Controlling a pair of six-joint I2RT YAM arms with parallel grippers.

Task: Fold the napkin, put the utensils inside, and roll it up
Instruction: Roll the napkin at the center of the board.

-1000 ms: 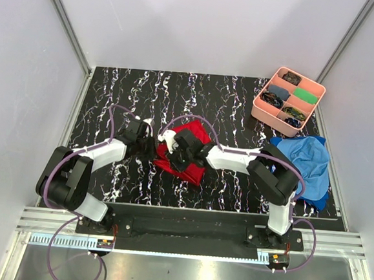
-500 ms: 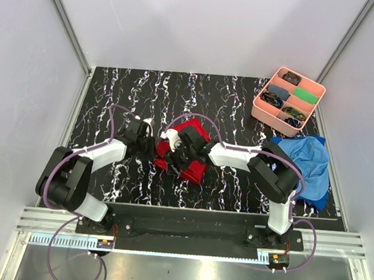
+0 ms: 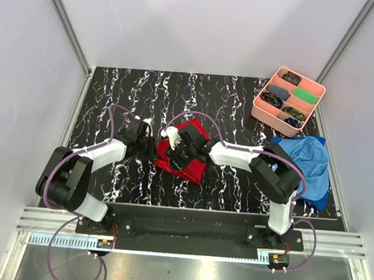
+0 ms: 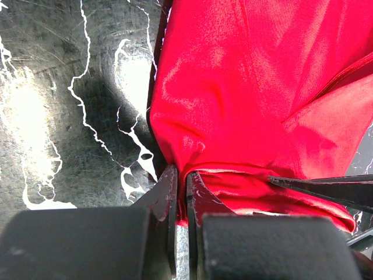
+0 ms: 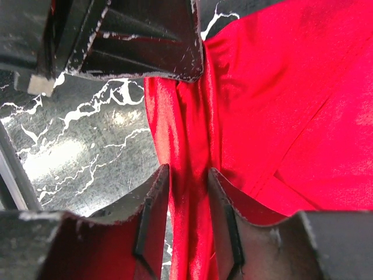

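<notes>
A bunched ridge of the napkin [image 5: 280, 87] lies between the fingers of the right gripper [image 5: 187, 175] at lower centre (black marbled table [image 5: 70, 134] seen left).

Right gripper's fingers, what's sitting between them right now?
A bunched fold of the red napkin runs between the fingers of the right gripper, which are closing on it. The right wrist view shows this.
</notes>
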